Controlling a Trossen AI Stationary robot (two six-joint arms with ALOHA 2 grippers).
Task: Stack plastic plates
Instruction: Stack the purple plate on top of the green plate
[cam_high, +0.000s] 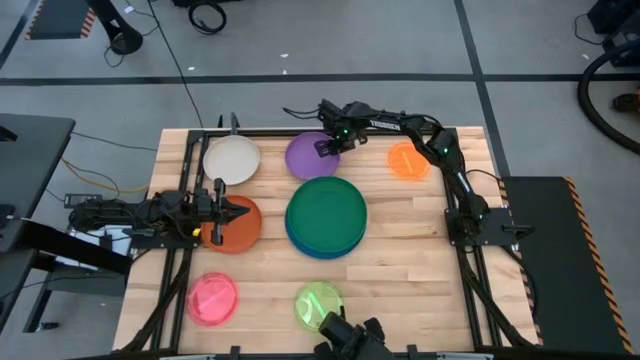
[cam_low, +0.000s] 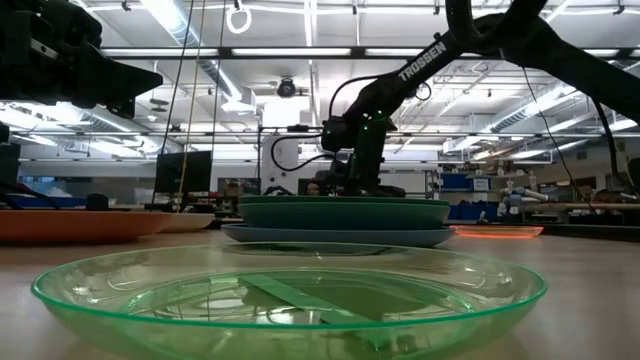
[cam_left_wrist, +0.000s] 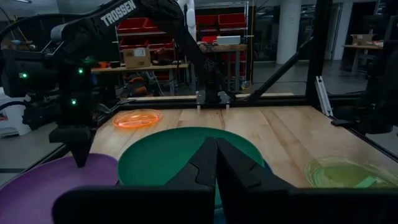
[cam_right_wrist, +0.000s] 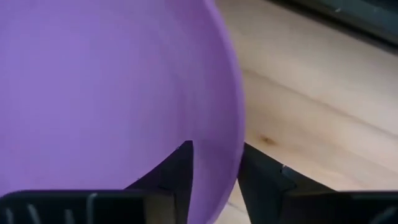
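Setting: wooden slatted counter (cam_high: 400, 270) in an open workshop, cables on the grey floor around it, shelving and benches beyond.
Stack so far: large dark green round plastic plate (cam_high: 326, 210) on top at the counter's centre, a blue rim (cam_high: 312, 250) showing beneath; two or three large plates in that pile, hard to tell from the level view.
Right tool (cam_right_wrist: 214, 163): at the far side of the counter, fingers straddling the rim of the medium purple round plastic plate (cam_high: 311, 155), one finger inside the rim, one outside; not yet pinched, a gap visible only on the inner side of the edge.
Left tool (cam_high: 238, 212): hovering over the medium rust-orange round plastic plate (cam_high: 234, 224) on the left side, fingers pressed together, gripping nothing.
Other plates: medium cream round plate (cam_high: 232, 160) at far left; small translucent orange plate (cam_high: 408, 160) at far right; small pink plate (cam_high: 213, 297) and small translucent lime plate (cam_high: 318, 303) at the near edge.
Risk, grip: thin slick rim, shallow bite; likely to slip or tilt once lifted if closed too near the edge.
Risk, push: closing off-centre could shove the purple plate across the wood instead of catching it.
Risk, placement: purple plate close beside the green pile; a low carry could clip the green rim and shift the stack.
Risk, arms: both arms near the pile, so crowding possible if moved together.
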